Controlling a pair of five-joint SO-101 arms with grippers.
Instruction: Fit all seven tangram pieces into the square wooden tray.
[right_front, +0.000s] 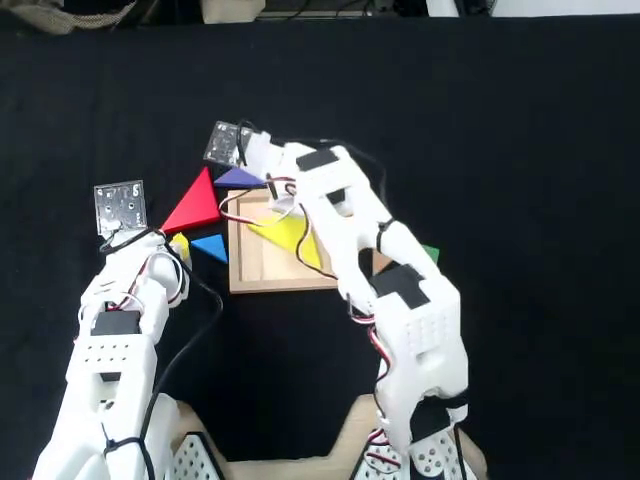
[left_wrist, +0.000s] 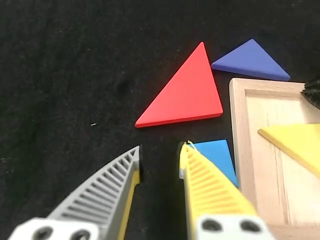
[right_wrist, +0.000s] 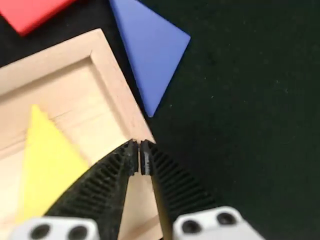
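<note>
The left hand (left_wrist: 161, 149) hangs spread and empty over the black table (left_wrist: 60, 75), the red triangle (left_wrist: 187, 92) just beyond its tips and a small blue piece (left_wrist: 217, 155) partly hidden by it, just beside the wooden tray (left_wrist: 240, 125). The right hand (right_wrist: 138, 156) is pressed together on nothing above the tray's rim, with the dark blue triangle (right_wrist: 150, 50) just outside that rim and a yellow triangle (right_wrist: 45, 160) inside.

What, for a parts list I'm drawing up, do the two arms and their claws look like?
The left arm and right arm are white blocky shells with black motor blocks; red, white and black cables loop along them. The left claw has one grey ribbed finger and one yellow finger; the right claw has black ribbed fingers. Each wrist carries a square grey board.
</note>
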